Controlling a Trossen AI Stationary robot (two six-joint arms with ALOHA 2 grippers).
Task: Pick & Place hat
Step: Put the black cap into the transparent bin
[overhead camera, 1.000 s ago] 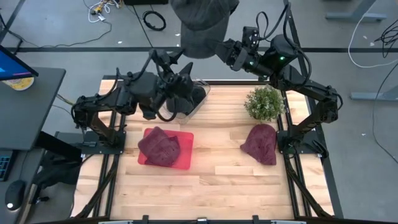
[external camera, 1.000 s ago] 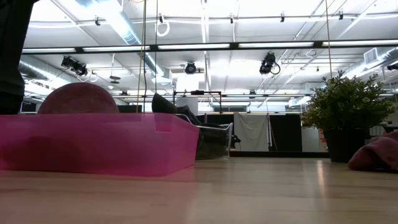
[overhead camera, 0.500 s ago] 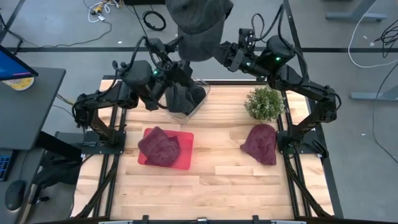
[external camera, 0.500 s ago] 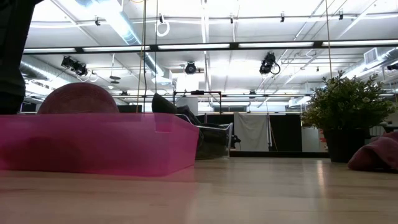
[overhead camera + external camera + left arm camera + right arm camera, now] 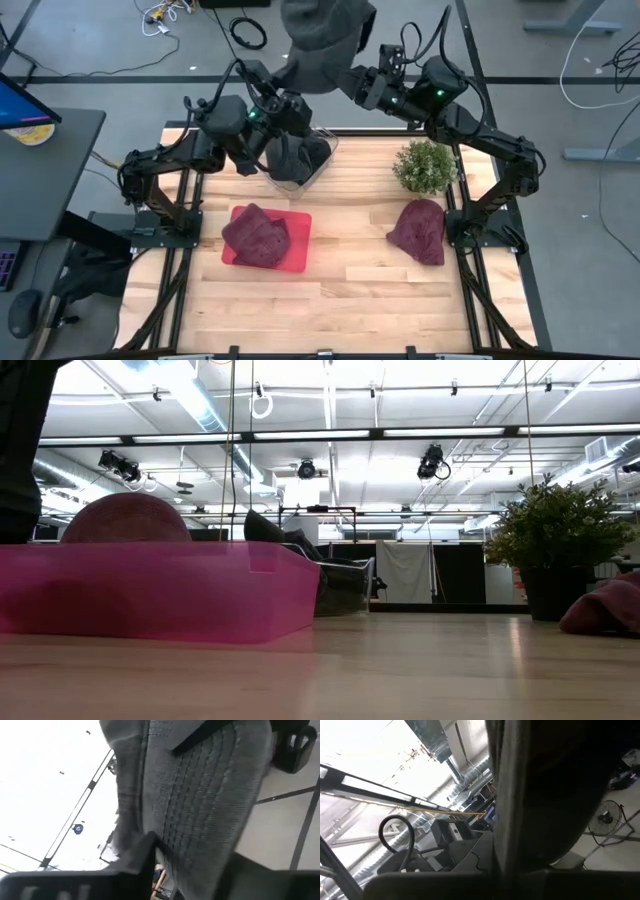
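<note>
A grey hat (image 5: 320, 40) hangs high above the table's far edge, between both arms. My left gripper (image 5: 287, 88) is closing on its lower left side, and the fabric (image 5: 200, 795) fills the left wrist view. My right gripper (image 5: 352, 82) is shut on its lower right side (image 5: 540, 795). A maroon hat (image 5: 257, 235) lies in the pink tray (image 5: 298, 260); in the low view its crown (image 5: 125, 518) rises above the tray's wall (image 5: 160, 590). Another maroon hat (image 5: 418, 230) lies on the bare table at the right. My left gripper is closing on the grey hat's lower edge on the left (image 5: 165, 845) between its two fingers, coming from below and from the table's left. The hat is lifted clear and stands above the fingers. My right gripper holds the hat's lower edge on the right (image 5: 520, 850), slanting up from the table's right; the fingers themselves hide the place of contact. The hat is lifted clear of everything.
A clear bin (image 5: 318, 165) with dark hats in it stands at the far edge, under the left arm. A potted plant (image 5: 425, 165) stands far right, also seen in the low view (image 5: 560, 550). The near half of the wooden table (image 5: 350, 310) is bare.
My left gripper has moved only slightly at the grey hat's lower left edge and is closing on it. The hat has stayed aloft in my right gripper.
</note>
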